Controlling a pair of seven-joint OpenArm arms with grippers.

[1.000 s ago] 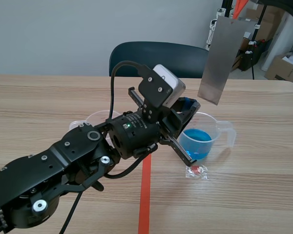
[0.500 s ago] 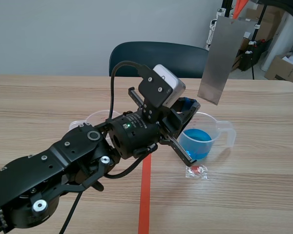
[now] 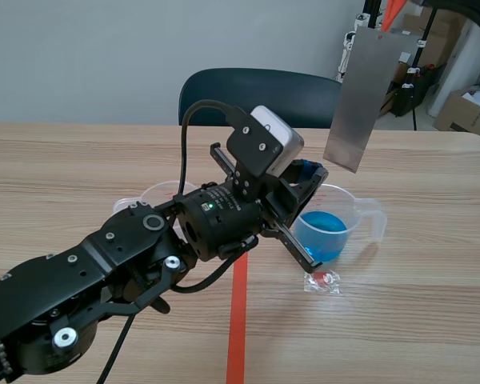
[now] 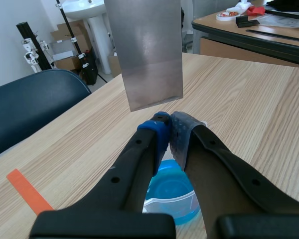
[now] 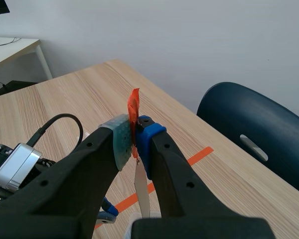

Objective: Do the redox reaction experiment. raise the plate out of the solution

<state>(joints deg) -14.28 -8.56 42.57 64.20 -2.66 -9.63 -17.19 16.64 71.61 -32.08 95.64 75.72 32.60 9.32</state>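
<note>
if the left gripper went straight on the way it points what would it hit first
Probably the lower end of the metal plate, hanging ahead of the shut left gripper; depth is unclear, so it might slip under. The beaker lies below that line.

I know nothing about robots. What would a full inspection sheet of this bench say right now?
Surface: wooden table, with an orange-red tape line marked on it.
Job's things: metal plate hangs in the air, clear of the blue solution in the clear handled cup.
Clutter: small plastic bag with something red inside lies beside the cup; an empty clear cup stands behind the left arm.
End effectors: right end effector is shut on the plate's orange tab; left end effector is shut on nothing, above the handled cup.
Cables: black cable loops over the left arm.
Surroundings: dark blue chair and cardboard boxes.
</note>
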